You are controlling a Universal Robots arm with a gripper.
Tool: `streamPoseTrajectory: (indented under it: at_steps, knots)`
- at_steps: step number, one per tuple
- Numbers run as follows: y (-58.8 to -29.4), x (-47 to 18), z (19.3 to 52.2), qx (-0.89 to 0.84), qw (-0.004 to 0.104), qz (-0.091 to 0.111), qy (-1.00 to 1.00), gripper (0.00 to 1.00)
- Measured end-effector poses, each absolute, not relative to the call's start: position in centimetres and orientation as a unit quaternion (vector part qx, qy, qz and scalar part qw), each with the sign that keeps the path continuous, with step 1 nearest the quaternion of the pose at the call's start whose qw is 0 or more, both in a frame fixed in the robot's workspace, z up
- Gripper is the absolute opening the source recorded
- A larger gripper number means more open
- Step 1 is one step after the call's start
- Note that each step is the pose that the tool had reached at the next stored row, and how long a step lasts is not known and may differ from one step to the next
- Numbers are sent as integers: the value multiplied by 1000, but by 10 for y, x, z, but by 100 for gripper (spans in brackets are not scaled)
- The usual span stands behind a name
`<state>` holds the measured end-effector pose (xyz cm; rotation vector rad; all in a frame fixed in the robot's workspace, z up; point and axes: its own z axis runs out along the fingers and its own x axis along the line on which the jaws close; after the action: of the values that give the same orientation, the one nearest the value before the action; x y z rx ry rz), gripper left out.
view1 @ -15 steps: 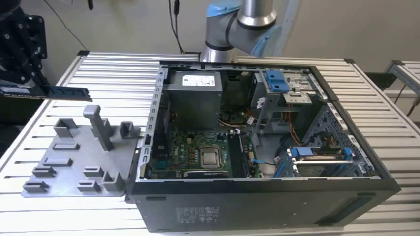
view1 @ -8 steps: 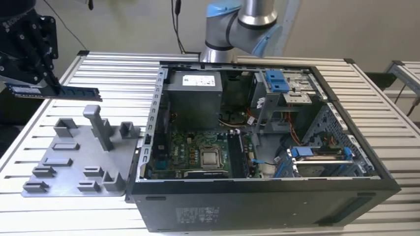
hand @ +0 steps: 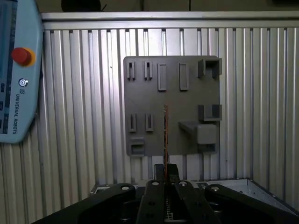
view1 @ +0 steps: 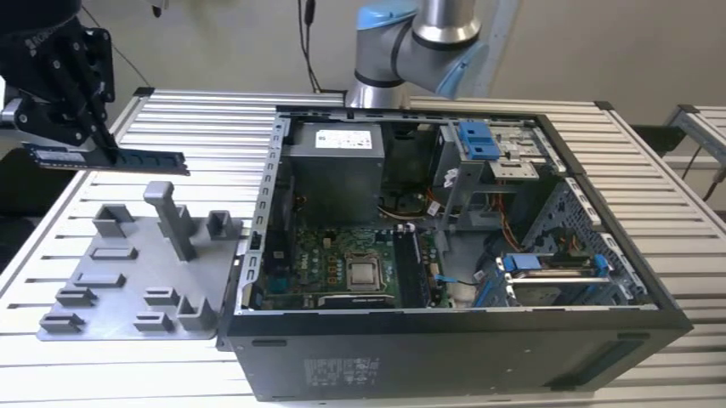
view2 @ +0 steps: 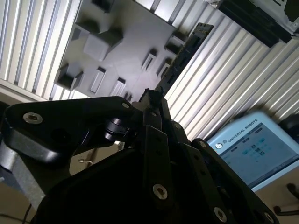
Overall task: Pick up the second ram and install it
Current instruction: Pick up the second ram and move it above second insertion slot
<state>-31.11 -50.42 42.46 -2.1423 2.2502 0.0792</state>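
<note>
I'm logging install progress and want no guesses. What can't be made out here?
1. Exterior view: the memory slots on the green motherboard are too small and dark to tell whether a stick is seated.
2. First wrist view: the long dark RAM stick is edge-on; its chips are unseen, its held end hidden inside the black gripper.

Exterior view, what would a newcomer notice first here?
The open computer case dominates the slatted table, its motherboard exposed. At the exterior view's upper left, the gripper holds a ram stick roughly level in the air above the grey holder plate, which lies beside the case on the exterior view's left.
</note>
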Motion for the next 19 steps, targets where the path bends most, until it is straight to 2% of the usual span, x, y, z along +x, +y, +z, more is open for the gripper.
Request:
streamPoseTrajectory:
  at_steps: [19]
  knots:
    - [-504, -293, 425, -689, 17, 25, 724, 15]
